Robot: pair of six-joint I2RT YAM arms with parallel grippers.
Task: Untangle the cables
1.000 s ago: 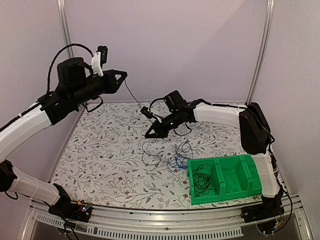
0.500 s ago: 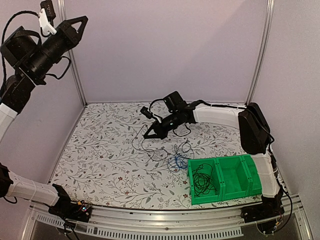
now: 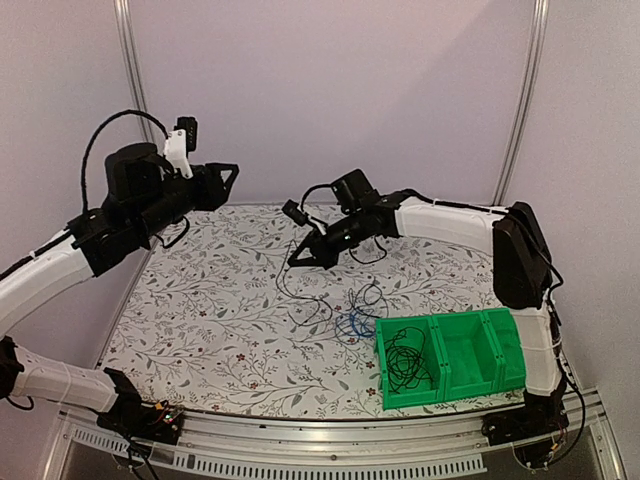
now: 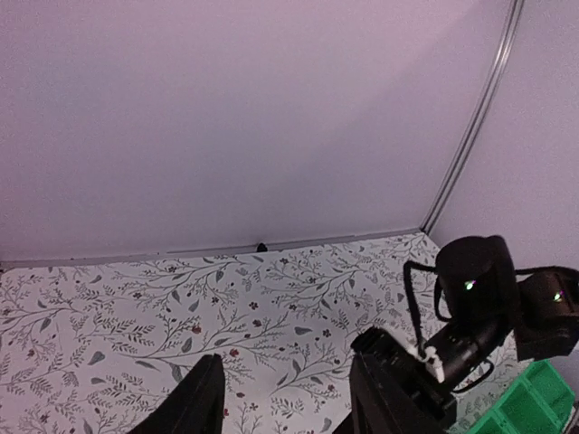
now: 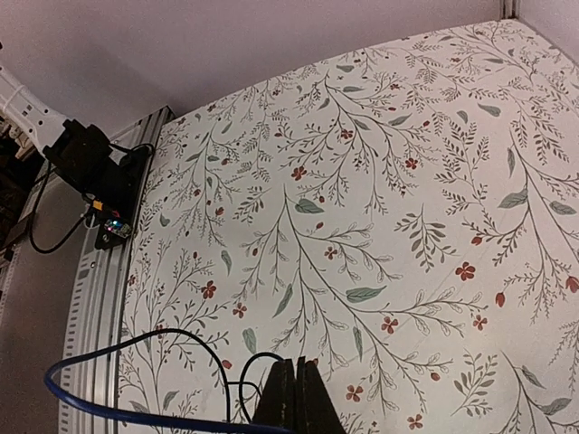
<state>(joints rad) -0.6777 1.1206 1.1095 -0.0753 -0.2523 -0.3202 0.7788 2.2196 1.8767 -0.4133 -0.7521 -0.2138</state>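
1. The cables (image 3: 352, 316) lie in a small loose tangle on the floral tabletop (image 3: 200, 320), just toward 4 o'clock from its middle.
2. Most are hair-thin black wires in open, overlapping loops. A bright blue cable (image 3: 352, 326) is bunched into a tight squiggle at the 6 o'clock side of the tangle.
3. Another black cable coil (image 3: 403, 366) sits in the 9 o'clock compartment of the green bin (image 3: 452, 392), at the tabletop's 5 o'clock corner.
4. The right pincer (image 3: 296, 262) is pinched tight on a black cable (image 3: 283, 285), which droops from its tip to the tangle. The right wrist view shows black and blue arcs beside the closed fingers (image 5: 291, 398).
5. The left pincer (image 3: 226, 178) hangs high at 10 o'clock. Its fingers (image 4: 201, 398) are spread wide, with nothing between them.
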